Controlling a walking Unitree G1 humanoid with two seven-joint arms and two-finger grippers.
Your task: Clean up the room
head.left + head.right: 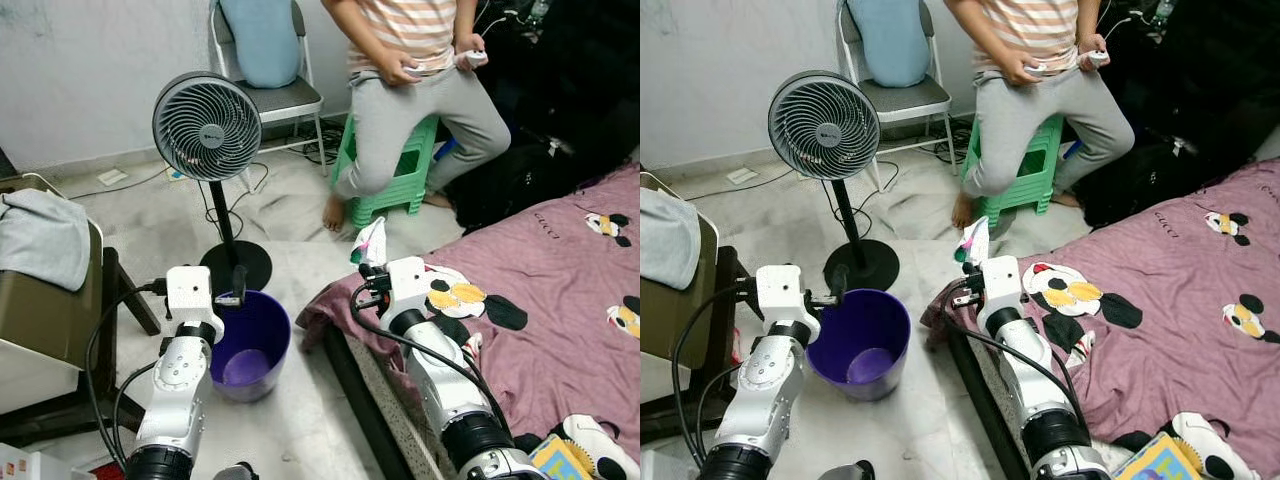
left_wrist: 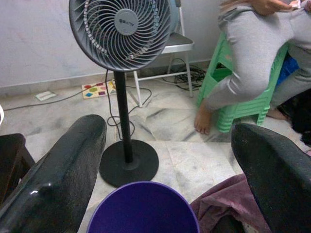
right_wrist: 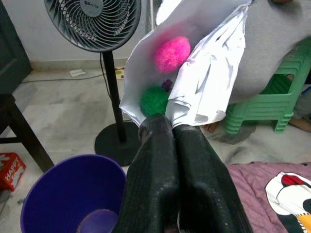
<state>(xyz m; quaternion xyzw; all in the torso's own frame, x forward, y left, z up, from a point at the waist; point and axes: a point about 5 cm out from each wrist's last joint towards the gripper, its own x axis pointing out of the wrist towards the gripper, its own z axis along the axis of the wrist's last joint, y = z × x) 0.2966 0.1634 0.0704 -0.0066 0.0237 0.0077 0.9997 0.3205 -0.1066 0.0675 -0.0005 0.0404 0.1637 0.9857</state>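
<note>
On the right, a bed under a mauve cartoon-mouse print cover point(image 1: 560, 300) fills the near and middle ground, its left edge running down toward the robot. Far beyond it a person in a striped top and grey trousers point(image 1: 420, 100) sits on a stack of green plastic stools point(image 1: 400, 170), one bare foot on the pale marble floor point(image 1: 290, 220), holding white controllers. Left of the stools stands a grey folding metal chair point(image 1: 285, 95) with a pale blue cushion against its back. A black pedestal fan with a round grey grille point(image 1: 207, 125) stands on the floor nearer the robot, its round base just beyond a purple plastic bin point(image 1: 255, 345). At the far left edge a grey cloth point(image 1: 45, 235) lies draped over an olive-coloured box on a dark wooden stand.

The left hand point(image 2: 167, 160) hovers just over the far-left rim of the purple bin, its two black fingers spread wide apart with nothing between them. The right hand point(image 3: 181, 131) is raised over the left edge of the bed, right of the bin, its fingers pressed together on a crumpled white plastic wrapper with pink and green pompom shapes point(image 3: 194, 73), which sticks up above the fingertips.
</note>
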